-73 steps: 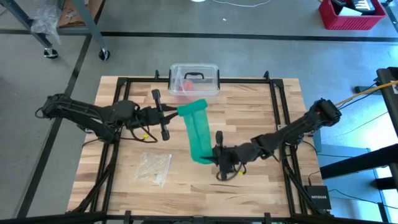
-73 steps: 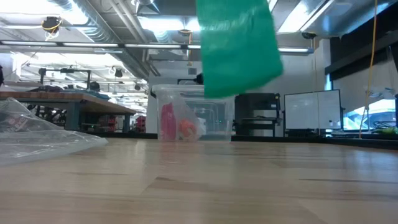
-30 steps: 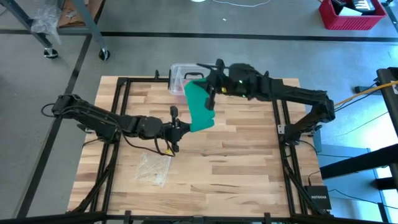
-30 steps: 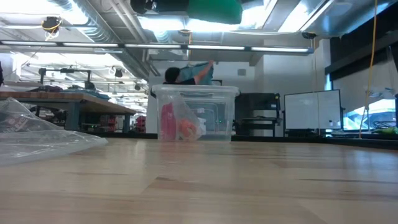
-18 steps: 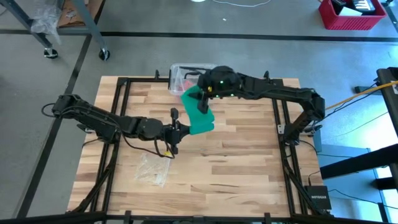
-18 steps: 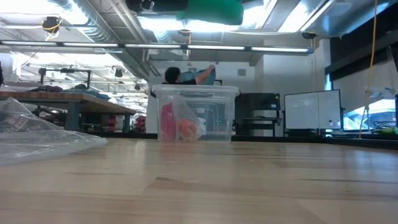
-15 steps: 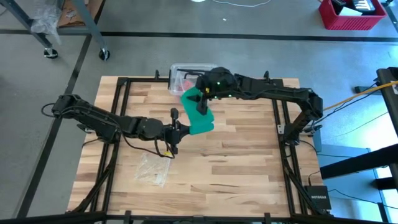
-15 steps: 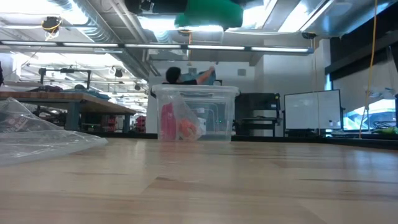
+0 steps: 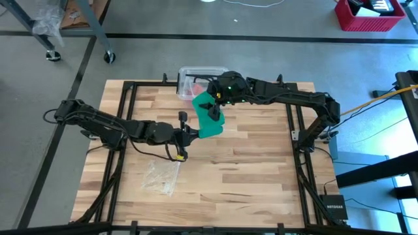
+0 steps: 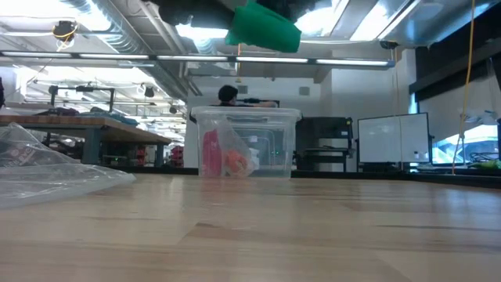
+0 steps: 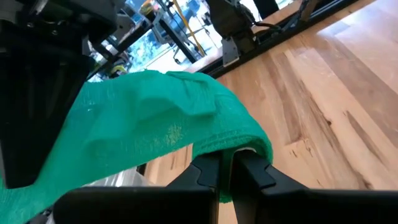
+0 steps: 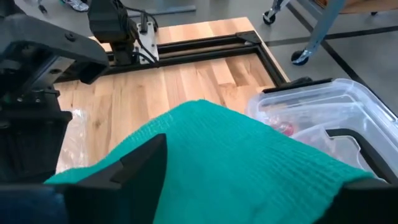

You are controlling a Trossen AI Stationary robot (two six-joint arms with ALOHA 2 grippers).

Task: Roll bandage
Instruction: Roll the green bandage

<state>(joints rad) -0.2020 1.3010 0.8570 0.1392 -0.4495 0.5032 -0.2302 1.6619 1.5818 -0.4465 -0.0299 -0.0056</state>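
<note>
One bandage [image 9: 208, 116] end hidden, left tool [image 11: 227, 169] pinching

Only readable text: "NETGEAR" on the small black box [image 9: 334, 207] sitting on the table's right front corner, high view. Nothing legible on the clear plastic box [image 9: 196, 79], the plastic wrapper [image 9: 161, 176] or anything in the low and wrist views.

Left gripper [image 9: 190, 134] fingers pinched together mid-table; right gripper [image 9: 213, 109] fingers spread
</note>
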